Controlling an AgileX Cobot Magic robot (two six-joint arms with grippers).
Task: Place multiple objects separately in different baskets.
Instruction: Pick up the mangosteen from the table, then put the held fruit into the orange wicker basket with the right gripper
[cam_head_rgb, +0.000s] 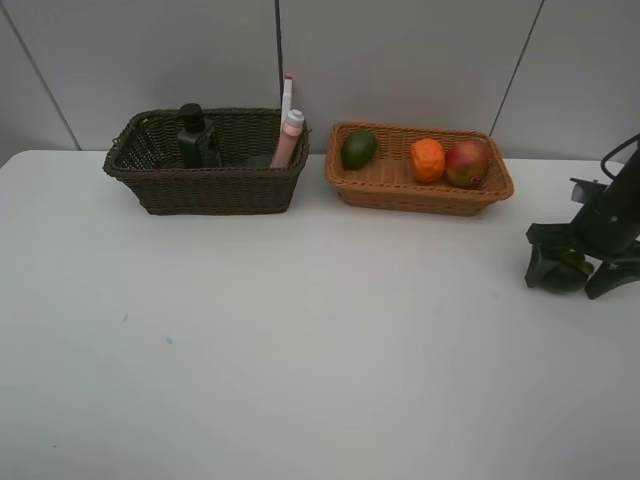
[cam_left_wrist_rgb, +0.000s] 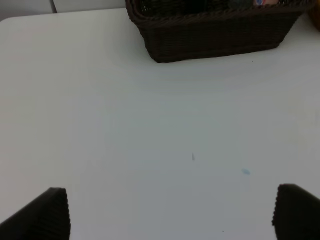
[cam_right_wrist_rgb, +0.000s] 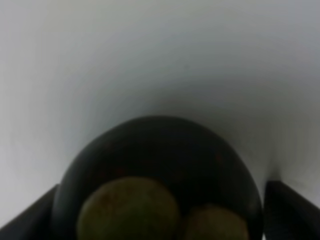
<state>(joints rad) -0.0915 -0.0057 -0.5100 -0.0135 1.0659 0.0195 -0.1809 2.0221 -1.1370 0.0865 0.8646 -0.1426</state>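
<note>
Right gripper (cam_head_rgb: 571, 272) straddled the mangosteen (cam_head_rgb: 564, 272) at 3 o'clock on the table (cam_head_rgb: 300, 340).
Its fingers stood either side of the fruit; they did not yet grip it. Left gripper (cam_left_wrist_rgb: 170, 212) stood apart, holding nothing. Dark basket (cam_head_rgb: 205, 185) held pump bottle (cam_head_rgb: 195, 137) and pink bottle (cam_head_rgb: 289, 140); tan basket (cam_head_rgb: 420, 190) held lime (cam_head_rgb: 358, 148), orange (cam_head_rgb: 427, 160), apple (cam_head_rgb: 467, 164).

The dark brown basket (cam_left_wrist_rgb: 210, 30) is cut off at the left wrist view's edge; the mangosteen (cam_right_wrist_rgb: 155, 175) fills the right wrist view, blurred.
</note>
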